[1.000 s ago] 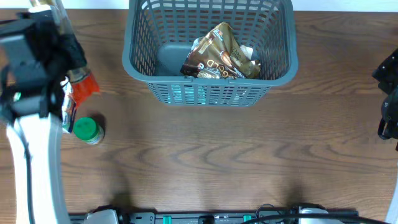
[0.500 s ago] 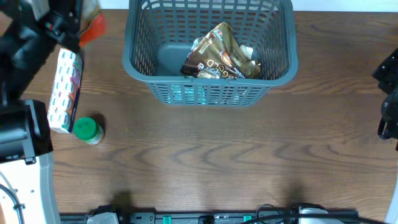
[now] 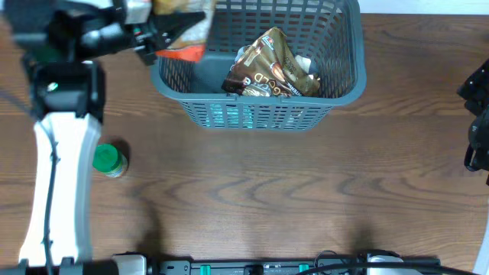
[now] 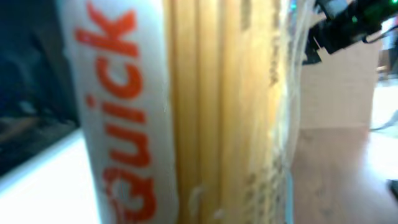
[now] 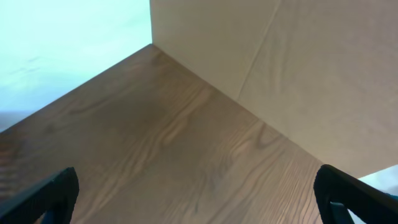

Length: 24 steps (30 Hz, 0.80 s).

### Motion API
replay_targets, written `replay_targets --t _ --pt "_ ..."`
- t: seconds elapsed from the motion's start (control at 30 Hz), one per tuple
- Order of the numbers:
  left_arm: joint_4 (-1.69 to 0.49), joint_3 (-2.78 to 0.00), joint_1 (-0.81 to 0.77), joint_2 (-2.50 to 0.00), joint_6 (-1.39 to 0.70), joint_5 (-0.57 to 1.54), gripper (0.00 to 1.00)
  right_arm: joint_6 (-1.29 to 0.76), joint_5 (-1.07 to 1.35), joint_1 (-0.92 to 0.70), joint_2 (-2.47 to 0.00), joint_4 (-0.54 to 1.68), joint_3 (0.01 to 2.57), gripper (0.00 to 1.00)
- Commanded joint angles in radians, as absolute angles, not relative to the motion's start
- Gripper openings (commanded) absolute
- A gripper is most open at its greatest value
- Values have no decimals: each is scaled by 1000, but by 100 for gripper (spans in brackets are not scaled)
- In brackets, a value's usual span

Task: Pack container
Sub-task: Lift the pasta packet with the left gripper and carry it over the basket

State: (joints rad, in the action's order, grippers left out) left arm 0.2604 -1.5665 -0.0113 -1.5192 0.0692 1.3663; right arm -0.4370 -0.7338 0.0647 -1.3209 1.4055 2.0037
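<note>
The grey-blue slotted basket [image 3: 252,114] stands at the back middle of the table. A brown and gold snack pack [image 3: 271,69] lies inside it. My left gripper [image 3: 166,30] points right and is shut on a white, orange and yellow pack [image 3: 183,52], held over the basket's left rim. In the left wrist view this pack [image 4: 186,112] fills the frame, with orange "Quick" lettering, and hides the fingers. My right gripper [image 5: 199,193] is open and empty over bare wood; its arm [image 3: 477,122] sits at the table's right edge.
A small jar with a green cap [image 3: 109,160] stands on the table at the left, beside my left arm's white link [image 3: 57,191]. A pale wall [image 5: 280,74] shows behind the table in the right wrist view.
My left arm has swung up and to the right with the pack, from the table's left side to over the basket's left rim. The right arm has not moved.
</note>
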Motion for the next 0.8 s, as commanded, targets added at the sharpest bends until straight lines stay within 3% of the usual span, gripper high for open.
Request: replay_targets --t 0.0,0.77 --pt "282 -1597 -49 -1547 75 1404 6 -448 -751 72 -1319 1407 2009 99" --pt "158 -1585 -117 -1792 99 1394 6 -448 -751 72 -1319 1407 2009 99"
